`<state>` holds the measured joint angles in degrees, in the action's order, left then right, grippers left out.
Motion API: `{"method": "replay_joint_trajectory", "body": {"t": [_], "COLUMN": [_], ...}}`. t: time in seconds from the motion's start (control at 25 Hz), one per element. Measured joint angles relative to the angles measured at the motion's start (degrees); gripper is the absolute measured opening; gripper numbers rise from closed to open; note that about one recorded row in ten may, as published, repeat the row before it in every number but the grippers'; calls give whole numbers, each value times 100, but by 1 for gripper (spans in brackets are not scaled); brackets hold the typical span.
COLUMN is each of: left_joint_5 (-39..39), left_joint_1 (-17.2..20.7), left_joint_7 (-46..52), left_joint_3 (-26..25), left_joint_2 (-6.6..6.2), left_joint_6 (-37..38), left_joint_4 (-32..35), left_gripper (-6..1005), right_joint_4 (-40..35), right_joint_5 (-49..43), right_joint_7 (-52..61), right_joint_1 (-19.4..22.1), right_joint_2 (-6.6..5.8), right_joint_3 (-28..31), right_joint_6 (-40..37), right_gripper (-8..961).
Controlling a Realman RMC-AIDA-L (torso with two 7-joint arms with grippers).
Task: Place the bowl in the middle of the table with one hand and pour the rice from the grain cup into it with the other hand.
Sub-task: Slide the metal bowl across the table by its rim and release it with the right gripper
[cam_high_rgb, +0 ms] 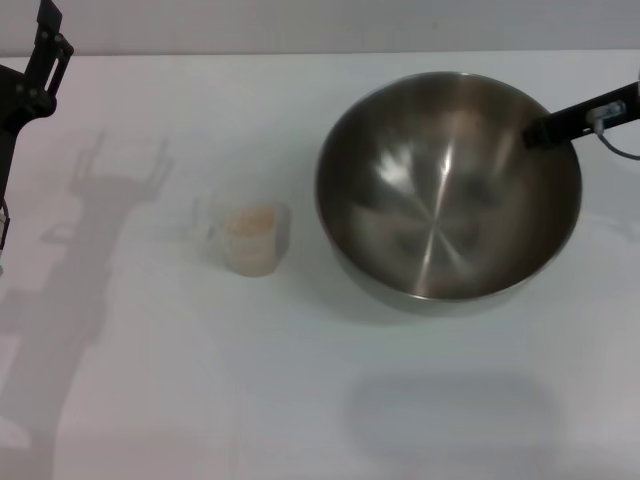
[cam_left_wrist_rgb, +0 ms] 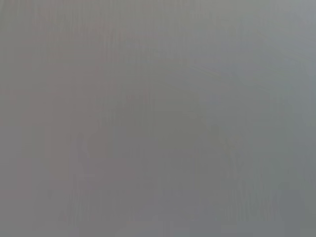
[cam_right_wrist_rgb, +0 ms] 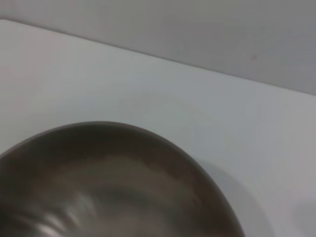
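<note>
The steel bowl (cam_high_rgb: 440, 200) is right of the table's (cam_high_rgb: 200, 400) middle, tipped a little, with its inside bare. It also fills the lower part of the right wrist view (cam_right_wrist_rgb: 98, 182). My right gripper (cam_high_rgb: 548, 128) reaches in from the right edge and is shut on the bowl's far right rim, one dark finger inside it. The clear grain cup (cam_high_rgb: 255, 238) stands left of the bowl, apart from it, handle to the left, with rice (cam_high_rgb: 250, 222) in it. My left gripper (cam_high_rgb: 52, 30) hangs at the far left, raised and away from the cup; its shadow shows two spread prongs.
The left arm's shadow (cam_high_rgb: 60, 290) lies across the table's left side. A faint rectangular shadow (cam_high_rgb: 450, 415) lies near the front edge. A grey wall (cam_right_wrist_rgb: 197, 29) runs behind the table's far edge. The left wrist view shows only plain grey.
</note>
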<state>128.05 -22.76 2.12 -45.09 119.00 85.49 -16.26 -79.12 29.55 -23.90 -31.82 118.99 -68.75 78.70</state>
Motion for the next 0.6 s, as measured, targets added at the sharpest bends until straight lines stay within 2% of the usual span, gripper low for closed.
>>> {"method": "replay_joint_trajectory", "body": {"t": [0.6], "left_joint_5": [0], "left_joint_1": [55], "left_joint_7": [-3], "left_joint_3": [0], "left_joint_2": [0], "left_joint_6": [119], "left_joint_4": [-9], "left_gripper": [785], "right_joint_4": [663], "right_joint_5": [518], "right_joint_7": [-157], "right_joint_1": [-123], "right_joint_2": [1], "right_joint_3": [-355], "right_joint_6": [-391], "right_gripper": [1]}}
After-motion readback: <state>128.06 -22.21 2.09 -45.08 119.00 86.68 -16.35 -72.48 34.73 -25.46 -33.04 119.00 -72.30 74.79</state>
